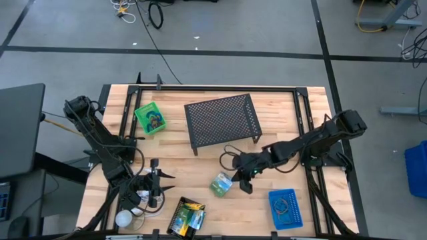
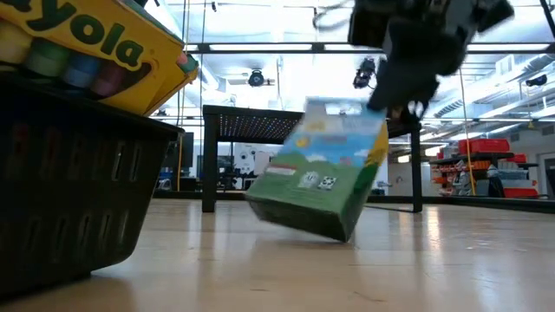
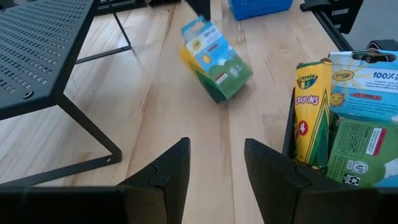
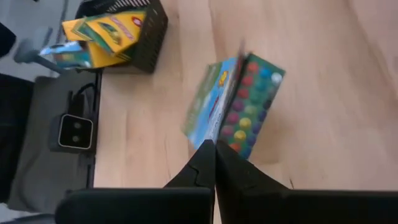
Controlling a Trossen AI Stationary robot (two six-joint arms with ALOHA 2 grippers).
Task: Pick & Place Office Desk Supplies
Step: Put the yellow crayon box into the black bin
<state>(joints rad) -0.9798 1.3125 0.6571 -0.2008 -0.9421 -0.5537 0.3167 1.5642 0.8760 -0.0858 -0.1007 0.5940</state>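
The table (image 1: 200, 167) is a pale wooden butcher-block top with visible plank seams, framed by dark rails, standing on a grey floor crossed by black tape lines and loose cables. In the low view the room behind is a bright workshop with ceiling lights and shelving at far right.

A green-blue packet (image 1: 221, 184) hangs tilted just above the wood near the middle, in front of a black perforated metal stand (image 1: 223, 119). The right gripper (image 1: 245, 183) is clenched shut on the packet's edge.

The left gripper (image 1: 155, 190) hangs at the near left, fingers parted and holding nothing, beside a black tray (image 1: 186, 217) of crayon packets. A green tray (image 1: 150, 118) lies far left, a blue tray (image 1: 285, 208) near right.
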